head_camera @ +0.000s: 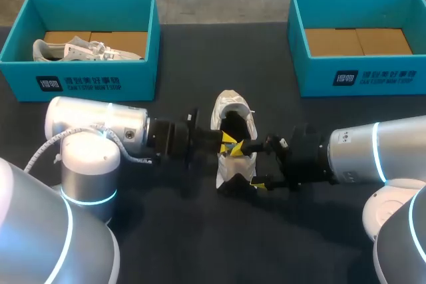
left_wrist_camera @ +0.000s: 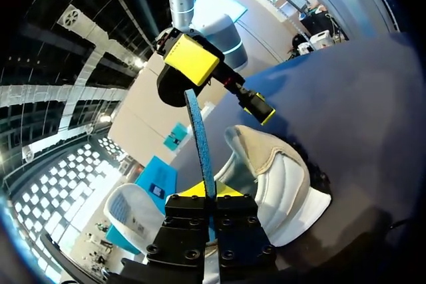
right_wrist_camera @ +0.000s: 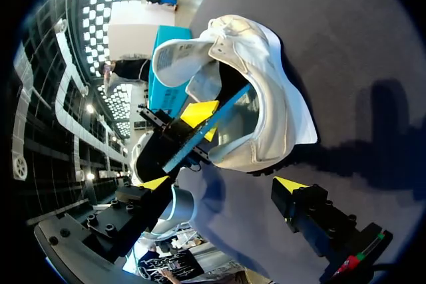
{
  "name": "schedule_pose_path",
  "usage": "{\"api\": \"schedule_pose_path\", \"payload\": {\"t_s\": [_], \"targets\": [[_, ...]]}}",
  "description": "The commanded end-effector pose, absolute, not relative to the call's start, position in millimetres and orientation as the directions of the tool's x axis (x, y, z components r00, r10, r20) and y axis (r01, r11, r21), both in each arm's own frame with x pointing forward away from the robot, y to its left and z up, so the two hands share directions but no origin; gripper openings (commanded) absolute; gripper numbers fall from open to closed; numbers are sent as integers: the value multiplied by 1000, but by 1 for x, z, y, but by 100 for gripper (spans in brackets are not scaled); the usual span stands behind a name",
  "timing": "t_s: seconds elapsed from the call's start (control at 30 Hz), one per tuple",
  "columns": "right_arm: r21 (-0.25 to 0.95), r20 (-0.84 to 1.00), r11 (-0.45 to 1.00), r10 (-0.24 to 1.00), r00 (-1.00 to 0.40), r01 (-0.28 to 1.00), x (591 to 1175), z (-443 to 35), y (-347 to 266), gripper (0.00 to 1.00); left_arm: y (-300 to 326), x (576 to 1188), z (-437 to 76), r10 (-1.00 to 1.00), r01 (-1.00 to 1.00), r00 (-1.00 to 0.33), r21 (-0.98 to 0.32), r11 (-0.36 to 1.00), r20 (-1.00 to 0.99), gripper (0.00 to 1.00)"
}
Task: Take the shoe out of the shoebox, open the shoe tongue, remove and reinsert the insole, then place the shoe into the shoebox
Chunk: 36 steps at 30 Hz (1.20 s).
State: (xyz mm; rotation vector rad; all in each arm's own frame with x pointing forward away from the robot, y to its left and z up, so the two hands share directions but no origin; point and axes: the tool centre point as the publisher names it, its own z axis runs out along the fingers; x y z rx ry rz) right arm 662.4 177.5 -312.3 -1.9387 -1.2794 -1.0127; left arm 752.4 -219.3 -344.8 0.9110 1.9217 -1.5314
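Blue insole, thin and judged light and floppy, is shown pinched edge-on near its middle by the left gripper. Its fingers are closed upon it at 9 o'clock of the shoe, and one end reaches into the shoe's opening. A hold nearer the end is judged more apt, since the sheet would likely buckle if pushed from further back. The shoe, judged light and soft-walled but stiffer at the sole, lies on the table, outside the left shoebox at 10 o'clock and the right shoebox at 2 o'clock. It is best steadied by the sole edge or heel. At 3 to 4 o'clock the right gripper is spread wide beside the shoe, with nothing clasped. The shoe appears white, with a pale lining and a dark interior.
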Motion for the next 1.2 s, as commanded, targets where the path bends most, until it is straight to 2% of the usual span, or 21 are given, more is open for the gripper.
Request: {"api": "schedule_pose_path", "payload": {"t_s": [0.03,0.4,0.43,0.47,0.67,0.87,0.93,1.0,1.07,1.2], "targets": [[-67,841,-362,482,248,930,661,-311,181,100,-222,756,-347,188,770,-638,-622,145,-747,0],[-67,841,-362,482,248,930,661,-311,181,100,-217,756,-353,183,751,-660,-642,152,-729,1],[-67,841,-362,482,248,930,661,-311,181,100,-217,755,-352,180,749,-662,-645,150,-727,13],[-67,841,-362,482,248,930,661,-311,181,100,-215,754,-350,177,749,-662,-646,146,-728,33],[-67,841,-362,482,248,930,661,-311,181,100,-212,747,-339,160,747,-665,-654,123,-730,40],[-67,841,-362,482,248,930,661,-311,181,100,-212,741,-332,167,752,-659,-652,100,-734,38],[-67,841,-362,482,248,930,661,-311,181,100,-213,740,-332,172,754,-656,-650,97,-735,34],[-67,841,-362,482,248,930,661,-311,181,100,-214,740,-332,178,755,-654,-649,95,-735,13],[-67,841,-362,482,248,930,661,-311,181,100,-215,738,-333,191,759,-649,-645,92,-736,0],[-67,841,-362,482,248,930,661,-311,181,100,-216,738,-335,203,766,-640,-636,92,-741,0]]}}
